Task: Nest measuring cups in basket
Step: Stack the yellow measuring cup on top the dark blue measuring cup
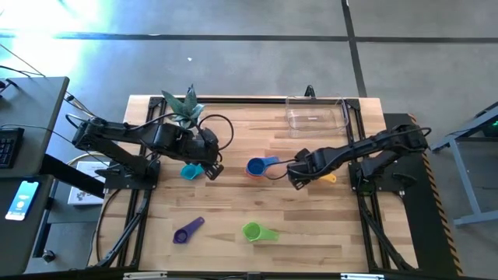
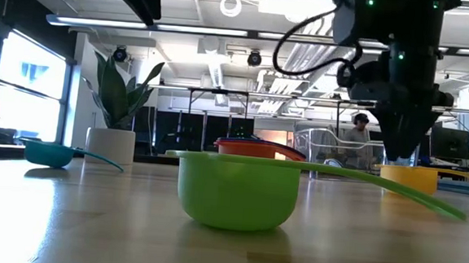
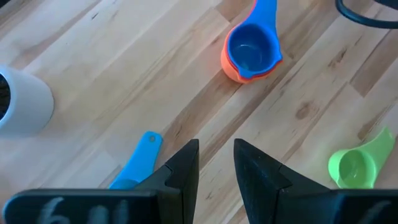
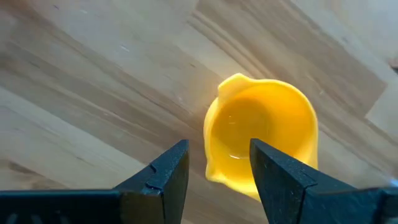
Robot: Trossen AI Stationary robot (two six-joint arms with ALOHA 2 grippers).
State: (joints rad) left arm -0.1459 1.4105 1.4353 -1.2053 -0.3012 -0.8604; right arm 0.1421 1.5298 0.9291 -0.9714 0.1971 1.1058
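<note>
Wooden slatted table under overhead lighting, open workshop room behind with benches and a seated person far back in the low view.

Clear basket at about one o'clock on the table, against the far edge, holding no cups. White plant pot with a green plant at about eleven o'clock.

Blue cup nested in the orange cup close to table centre, blue handle pointing toward three o'clock. Orange cup's reddish rim visible under the blue cup in the low, high and left wrist views. Teal cup at nine o'clock from that stack, just beside the left gripper. Purple cup at seven o'clock, green cup at six o'clock, both near the front edge and well apart from the arms. Yellow cup at three o'clock from the stack, upright on the wood, partly under the right gripper.

Left gripper above bare wood beside the teal handle, fingers a narrow gap apart, holding nothing.

Right gripper directly over the near rim of the yellow cup, fingers moderately apart, rim between them; contact with the cup not determinable.
</note>
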